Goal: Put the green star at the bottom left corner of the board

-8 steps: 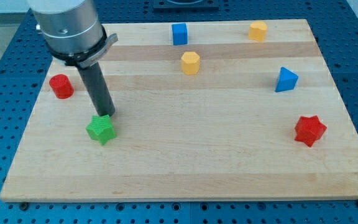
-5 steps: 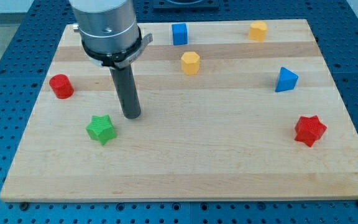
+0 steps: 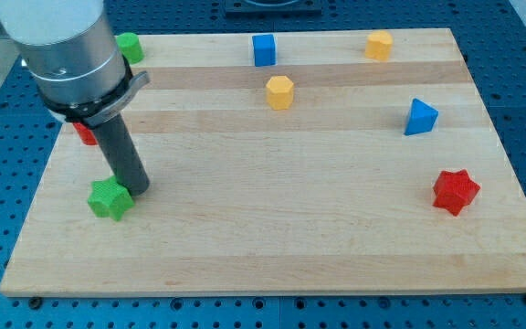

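Note:
The green star (image 3: 110, 198) lies on the wooden board (image 3: 272, 219) at the view's left, below the middle and above the board's bottom left corner. My tip (image 3: 135, 189) is at the star's upper right edge and seems to touch it. The rod rises from there up and left to the metal arm body.
A red cylinder (image 3: 84, 134) shows partly behind the rod. A green cylinder (image 3: 130, 46) is at top left. A blue cube (image 3: 263, 49), a yellow hexagonal block (image 3: 280, 92), a yellow block (image 3: 379, 44), a blue triangular block (image 3: 419, 117) and a red star (image 3: 455, 192) lie further right.
My tip swung right, away from the star, then came back left. The green star has slid left and slightly down. The green cylinder at top left is now uncovered.

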